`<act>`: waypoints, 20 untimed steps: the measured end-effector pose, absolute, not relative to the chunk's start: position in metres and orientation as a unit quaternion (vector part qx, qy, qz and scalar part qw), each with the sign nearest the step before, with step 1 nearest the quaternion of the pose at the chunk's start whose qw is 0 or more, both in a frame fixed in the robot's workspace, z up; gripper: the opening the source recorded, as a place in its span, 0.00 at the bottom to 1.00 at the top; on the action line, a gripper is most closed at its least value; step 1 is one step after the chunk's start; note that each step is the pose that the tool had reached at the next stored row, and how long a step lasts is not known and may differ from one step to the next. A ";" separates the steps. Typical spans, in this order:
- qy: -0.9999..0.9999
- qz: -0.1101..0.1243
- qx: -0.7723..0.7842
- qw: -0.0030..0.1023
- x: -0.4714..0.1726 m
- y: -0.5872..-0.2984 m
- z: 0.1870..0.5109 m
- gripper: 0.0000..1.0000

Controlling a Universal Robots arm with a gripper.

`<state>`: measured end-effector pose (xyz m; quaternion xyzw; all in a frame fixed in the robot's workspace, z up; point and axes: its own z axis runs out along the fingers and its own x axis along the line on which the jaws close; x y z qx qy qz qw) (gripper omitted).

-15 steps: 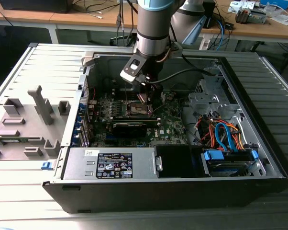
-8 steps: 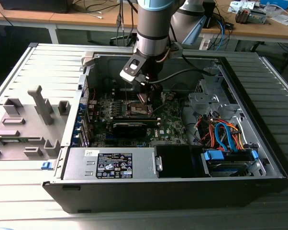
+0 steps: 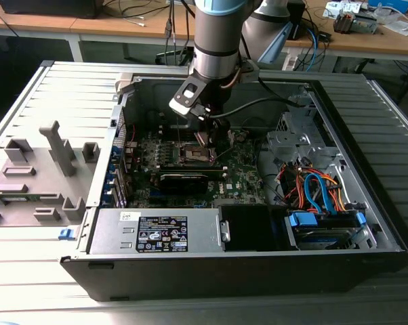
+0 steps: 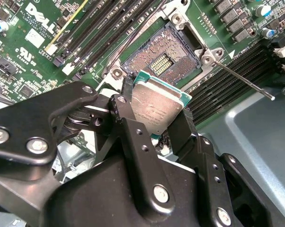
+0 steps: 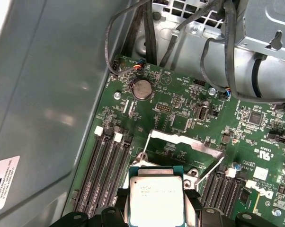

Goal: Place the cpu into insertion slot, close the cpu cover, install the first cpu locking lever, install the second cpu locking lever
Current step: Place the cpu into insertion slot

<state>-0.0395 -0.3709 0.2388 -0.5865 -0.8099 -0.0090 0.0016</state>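
My gripper [image 4: 154, 112] is shut on the cpu [image 4: 157, 105], a flat square chip with a silver top and green edge, held by two opposite sides. The chip hangs tilted just above and beside the insertion slot [image 4: 164, 57], whose brownish-gold pin field lies bare. In the first wrist view the cpu [image 5: 156, 196] sits between the black fingertips [image 5: 192, 201], and the cpu cover [image 5: 182, 140] stands swung up beyond the socket. A thin locking lever [image 4: 242, 80] sticks out sideways, released. In the exterior view the gripper [image 3: 207, 137] hovers over the insertion slot [image 3: 194, 155] inside the open computer case [image 3: 366, 252].
Long black memory slots [image 4: 100, 33] flank the socket on the green board. A power supply box [image 3: 160, 231] lies along the case's front, with coloured cables [image 3: 312, 189] and drive bays at the exterior view's right. A grey fixture tray [image 3: 34, 177] lies outside the case at the left.
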 end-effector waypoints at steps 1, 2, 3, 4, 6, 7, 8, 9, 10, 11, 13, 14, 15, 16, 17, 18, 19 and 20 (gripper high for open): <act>-0.809 -0.009 -0.587 0.002 -0.039 -0.371 0.239 0.55; -0.809 -0.009 -0.588 0.002 -0.039 -0.371 0.239 0.55; -0.808 -0.009 -0.590 0.002 -0.039 -0.371 0.239 0.55; -0.807 -0.009 -0.590 0.002 -0.039 -0.371 0.239 0.55; -0.806 -0.009 -0.592 0.002 -0.039 -0.371 0.239 0.55; -0.806 -0.009 -0.592 0.002 -0.039 -0.371 0.239 0.55; -0.805 -0.009 -0.593 0.002 -0.039 -0.371 0.239 0.55; -0.804 -0.009 -0.594 0.002 -0.039 -0.371 0.239 0.55; -0.804 -0.009 -0.595 0.002 -0.039 -0.371 0.239 0.55; -0.803 -0.009 -0.596 0.001 -0.039 -0.371 0.239 0.55; -0.801 -0.009 -0.598 0.001 -0.039 -0.371 0.239 0.55; -0.801 -0.009 -0.599 0.001 -0.039 -0.371 0.239 0.55; -0.800 -0.009 -0.599 0.001 -0.039 -0.371 0.239 0.55; -0.800 -0.009 -0.600 0.001 -0.039 -0.371 0.239 0.55; -0.799 -0.009 -0.601 0.001 -0.039 -0.371 0.239 0.55; -0.799 -0.009 -0.601 0.001 -0.039 -0.371 0.239 0.55; -0.798 -0.009 -0.602 0.001 -0.039 -0.371 0.239 0.55; -0.798 -0.009 -0.603 0.001 -0.039 -0.371 0.239 0.55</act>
